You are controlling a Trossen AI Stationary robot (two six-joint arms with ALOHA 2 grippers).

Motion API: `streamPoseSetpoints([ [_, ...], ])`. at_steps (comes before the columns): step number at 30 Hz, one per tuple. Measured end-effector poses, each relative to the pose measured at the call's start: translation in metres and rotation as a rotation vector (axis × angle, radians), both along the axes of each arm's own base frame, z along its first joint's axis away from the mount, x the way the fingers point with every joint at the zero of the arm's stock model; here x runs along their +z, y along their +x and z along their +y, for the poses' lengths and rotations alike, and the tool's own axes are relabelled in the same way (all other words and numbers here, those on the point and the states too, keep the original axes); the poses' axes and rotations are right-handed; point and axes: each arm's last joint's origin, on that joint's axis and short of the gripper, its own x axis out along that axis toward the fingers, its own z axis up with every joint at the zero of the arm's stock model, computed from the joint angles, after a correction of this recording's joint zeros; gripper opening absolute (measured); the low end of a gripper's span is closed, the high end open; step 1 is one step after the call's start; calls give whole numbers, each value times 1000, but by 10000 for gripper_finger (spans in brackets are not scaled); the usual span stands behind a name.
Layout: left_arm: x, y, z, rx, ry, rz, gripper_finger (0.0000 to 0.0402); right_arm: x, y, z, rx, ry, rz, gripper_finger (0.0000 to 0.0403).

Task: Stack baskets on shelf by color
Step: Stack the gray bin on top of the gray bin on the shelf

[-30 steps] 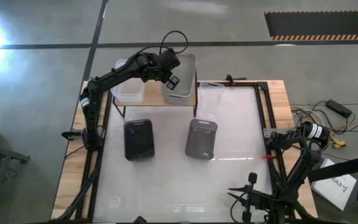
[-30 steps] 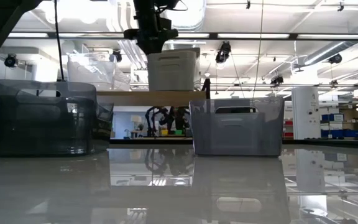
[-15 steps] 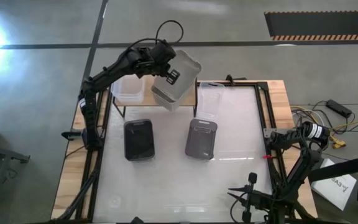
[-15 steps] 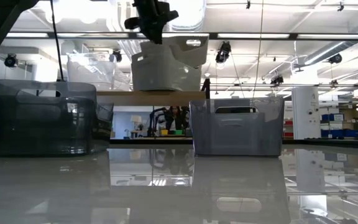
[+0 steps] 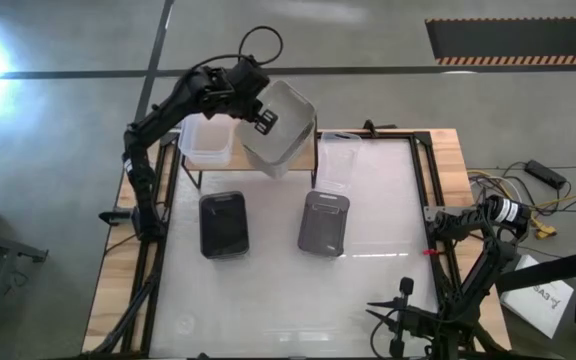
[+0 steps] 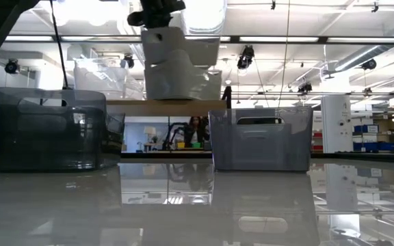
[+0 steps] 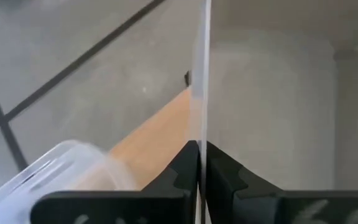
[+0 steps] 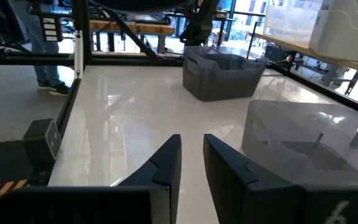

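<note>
My left gripper (image 5: 259, 113) is shut on a light grey basket (image 5: 280, 128), which it holds tilted over the right half of the wooden shelf (image 5: 240, 161). The basket also shows in the low view (image 6: 181, 65). A clear basket (image 5: 206, 143) stands on the shelf's left half. On the table stand a dark grey basket (image 5: 223, 223), a mid grey basket (image 5: 324, 222) and a clear basket (image 5: 336, 160). My right gripper (image 8: 191, 155) is open and empty at the table's right edge. My left gripper pinches the basket's side wall at its rim (image 7: 201, 118), one finger (image 7: 219, 171) inside the basket and one (image 7: 182, 171) outside. It comes from above at the basket's left side. The basket hangs tilted below the fingers, its low end in a second light grey basket that stands on the shelf board (image 6: 166, 104).
The shelf stands at the table's far left on thin black legs. The white table (image 5: 268, 300) has bare room in its near half. Black frame rails (image 5: 430, 180) run along the table's sides. Cables and a box lie beyond the right edge.
My left gripper has risen from the shelf and gone a little toward the table's left and far edges, turning as it went. The light grey basket, which stood upright in a second one on the shelf's right half, has been lifted and tipped.
</note>
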Motion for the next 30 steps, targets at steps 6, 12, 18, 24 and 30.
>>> streamPoseSetpoints([
  [6,-9,0,5,-22,-92,32,0,0,0,0,0,0,0,61],
  [12,-19,8,11,-10,-117,47,0,0,0,0,0,1,0,61],
  [18,-26,14,18,-52,-172,28,21,0,0,0,0,2,-1,61],
  [24,-23,9,21,-58,-196,-4,111,0,0,0,0,3,0,61],
  [30,9,-17,-5,-160,-110,-32,155,0,0,0,1,0,1,61],
])
